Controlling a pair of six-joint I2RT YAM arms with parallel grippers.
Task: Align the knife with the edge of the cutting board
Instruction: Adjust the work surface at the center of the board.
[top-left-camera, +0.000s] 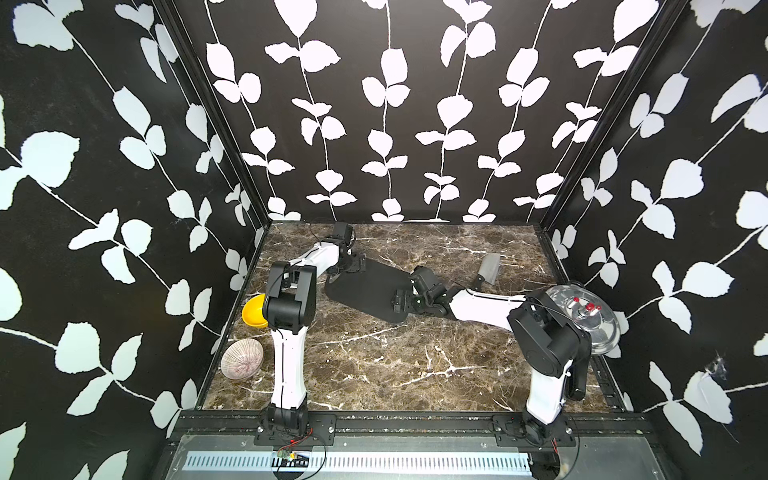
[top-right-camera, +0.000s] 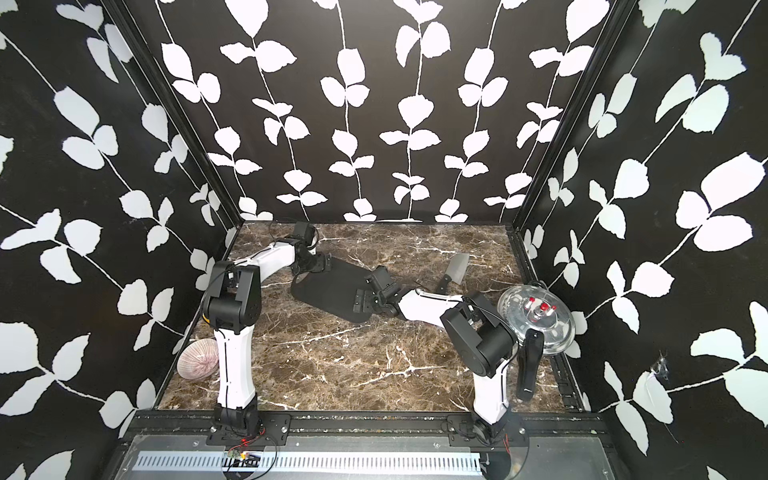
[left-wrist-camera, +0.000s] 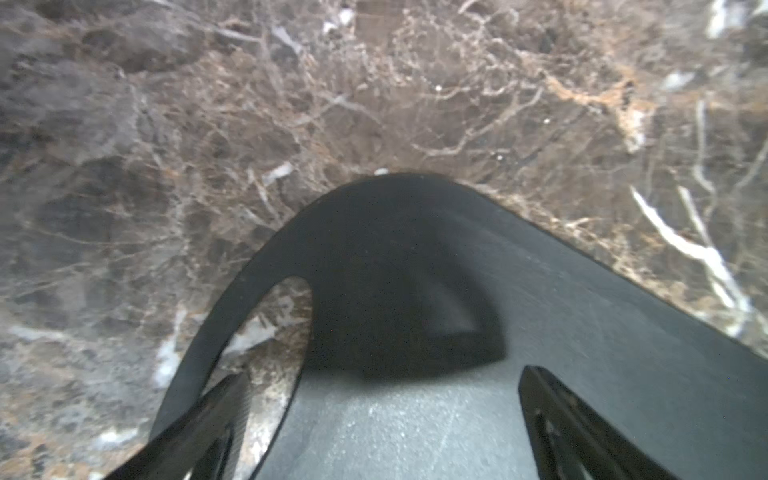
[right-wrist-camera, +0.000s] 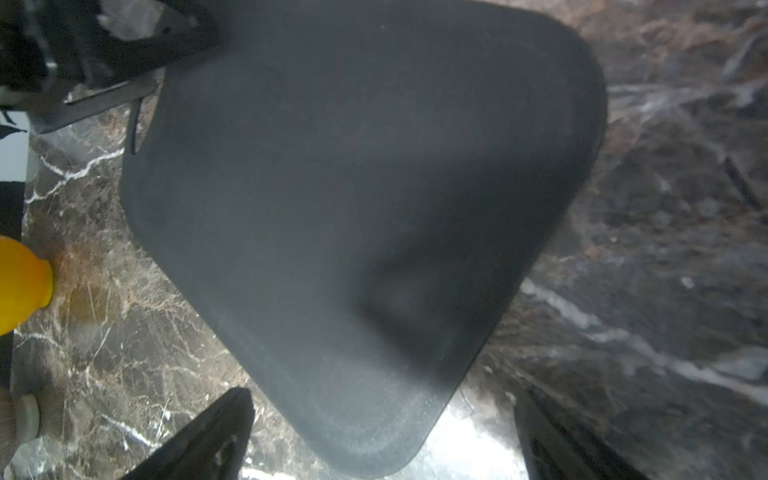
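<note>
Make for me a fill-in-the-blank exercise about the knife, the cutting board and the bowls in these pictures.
1. The cutting board is ___ in colour.
2. The knife lies on the marble ___, not on the board.
3. The right gripper is above the board with its fingers ___.
4. The ribbed bowl stands next to a ___ bowl.
Missing words: black, table, open, yellow.

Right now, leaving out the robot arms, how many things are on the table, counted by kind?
Knife: 1
Cutting board: 1
Bowls: 2 (yellow bowl, striped bowl)
Glass lid: 1
Total: 5
</note>
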